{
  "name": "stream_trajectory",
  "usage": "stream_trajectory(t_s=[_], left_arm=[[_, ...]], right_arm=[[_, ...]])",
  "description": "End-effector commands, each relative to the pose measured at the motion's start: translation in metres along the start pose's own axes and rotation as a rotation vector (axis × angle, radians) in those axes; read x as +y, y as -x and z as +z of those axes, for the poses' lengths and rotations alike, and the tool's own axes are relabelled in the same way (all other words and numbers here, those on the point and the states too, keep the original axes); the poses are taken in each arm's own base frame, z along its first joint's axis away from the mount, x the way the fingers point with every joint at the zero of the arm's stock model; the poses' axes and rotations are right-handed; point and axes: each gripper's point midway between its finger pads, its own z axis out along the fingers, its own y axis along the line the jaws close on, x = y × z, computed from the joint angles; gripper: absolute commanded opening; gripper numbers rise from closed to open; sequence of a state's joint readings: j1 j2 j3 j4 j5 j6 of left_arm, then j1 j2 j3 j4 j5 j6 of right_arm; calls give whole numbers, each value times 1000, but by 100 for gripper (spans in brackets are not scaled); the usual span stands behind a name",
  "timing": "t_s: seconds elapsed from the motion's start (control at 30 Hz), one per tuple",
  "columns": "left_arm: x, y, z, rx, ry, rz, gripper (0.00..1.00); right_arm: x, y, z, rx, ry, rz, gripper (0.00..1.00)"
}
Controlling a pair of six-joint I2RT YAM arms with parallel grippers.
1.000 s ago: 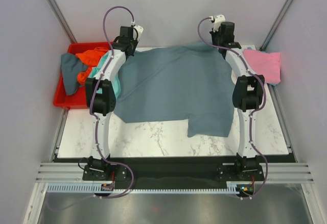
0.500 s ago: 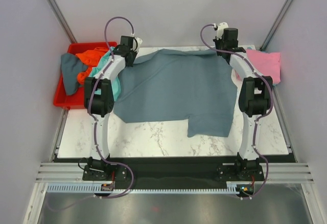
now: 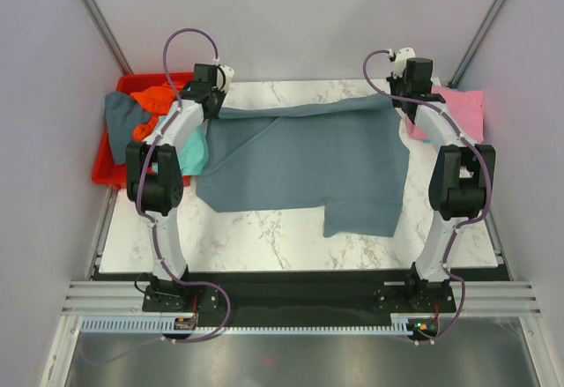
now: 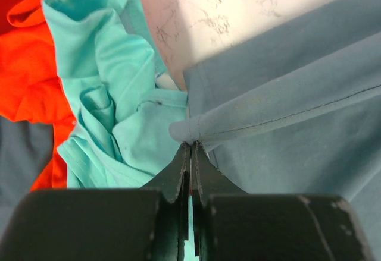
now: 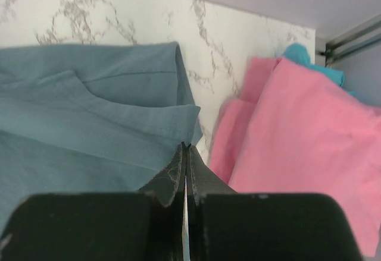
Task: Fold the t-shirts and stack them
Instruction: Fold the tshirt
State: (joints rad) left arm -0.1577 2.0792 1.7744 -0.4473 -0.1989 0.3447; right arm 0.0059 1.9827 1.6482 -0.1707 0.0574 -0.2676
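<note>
Marble-patterned table (image 3: 264, 241) fills the booth, and its near strip beyond the arm bases lies bare. Past that, the blue-grey shirt (image 3: 300, 158) is spread over the middle of the top, mostly flat, with a few creases and one flap on the right reaching nearer the bases than the rest of the hem. At its far edge the cloth is drawn taut between the two arms. The left gripper (image 4: 191, 146) has its jaws pressed together on a bunched fold at the shirt's far left corner, and the right gripper (image 5: 184, 149) is likewise clamped on the far right corner. Nothing of this shirt is folded yet, so the work looks to be at an early stage: spreading comes first, folding and stacking remain. A crumpled teal shirt (image 4: 101, 94) lies right against the left corner, half under the arm, and could be dragged along or caught in a fold. Beyond it an orange shirt (image 3: 154, 100) and a dark cloth (image 3: 119, 127) are heaped unfolded in the red bin (image 3: 104, 174) at the far left. At the far right corner a pink shirt (image 5: 297, 130) rests fairly flat just beside the blue-grey one; whether it is properly folded I cannot tell.
</note>
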Motion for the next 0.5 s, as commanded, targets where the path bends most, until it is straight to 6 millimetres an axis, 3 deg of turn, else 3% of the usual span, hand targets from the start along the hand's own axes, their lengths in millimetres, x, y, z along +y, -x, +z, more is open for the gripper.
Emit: stream_trajectory(t_s=[0.0, 0.37, 0.4, 0.47], left_arm=[[9, 10, -17, -50, 11, -21, 2], [1, -18, -11, 13, 4, -16, 2], [0, -21, -10, 20, 5, -15, 2], [-1, -24, -9, 29, 7, -18, 2]], right_arm=[[-5, 19, -19, -59, -8, -12, 0], [8, -15, -35, -1, 36, -21, 0], [-4, -24, -35, 15, 20, -7, 0], [-2, -29, -35, 24, 22, -4, 0]])
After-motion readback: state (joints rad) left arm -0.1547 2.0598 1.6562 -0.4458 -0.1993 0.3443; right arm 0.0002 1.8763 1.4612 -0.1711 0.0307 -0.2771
